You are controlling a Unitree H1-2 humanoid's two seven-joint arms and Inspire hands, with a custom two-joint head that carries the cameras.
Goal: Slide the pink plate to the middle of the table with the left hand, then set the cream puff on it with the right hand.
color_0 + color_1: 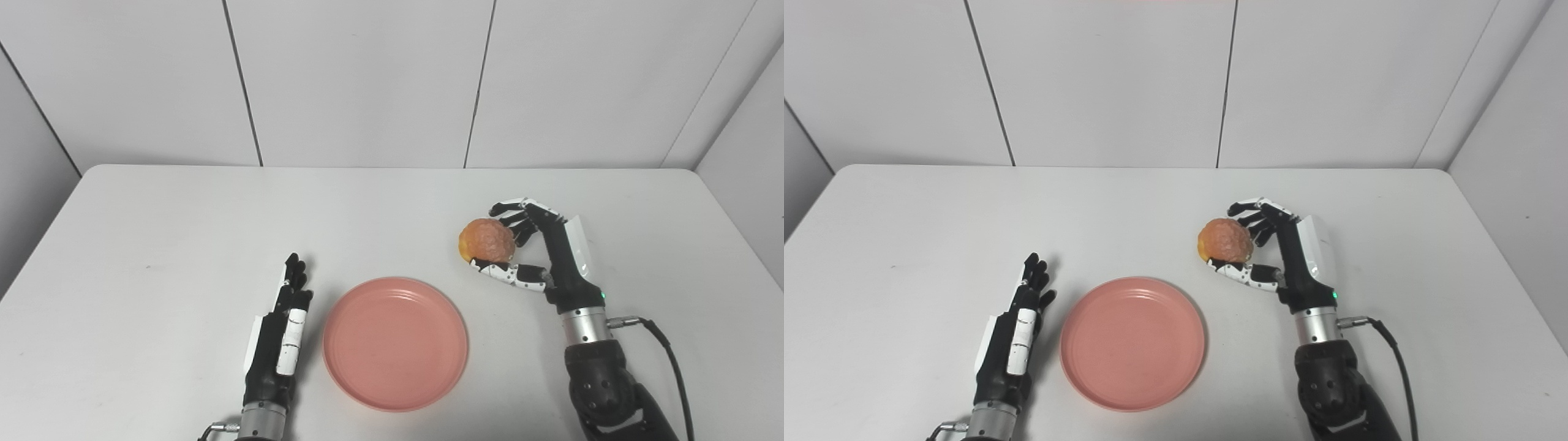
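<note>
One pink plate (pixel 395 343), one cream puff (pixel 487 240) and two hands are on view above a single white counter (pixel 184 220). The plate is round and shallow, with a smooth, faintly glossy surface, a low raised rim and faint concentric rings inside; it looks like plastic. It lies flat on the counter near the front edge, roughly at the middle of the counter's width, and nothing is on it.

The cream puff is a rounded lump with a bumpy, crinkled golden-brown crust, paler orange on its left side. It is at about 1 o'clock from the plate, apart from the rim. It is raised above the counter.

The right hand (pixel 545 257) is black with white panels and a metal wrist collar, with a black cable trailing from the wrist. Its fingers (pixel 517 211) curl over the top and far side of the puff, while the speckled white thumb reaches under its near side, so the puff is pinched between them. The puff is at about 9 o'clock from the palm.

The left hand (pixel 278 337) lies just beside the plate at the plate's 9 o'clock, edge-on, with its fingers (pixel 295 269) straight, pressed together and pointing toward 12 o'clock. It holds nothing, and a narrow strip of counter shows between it and the rim.

Behind the counter stand plain white wall panels (pixel 367 79) with dark vertical seams.
</note>
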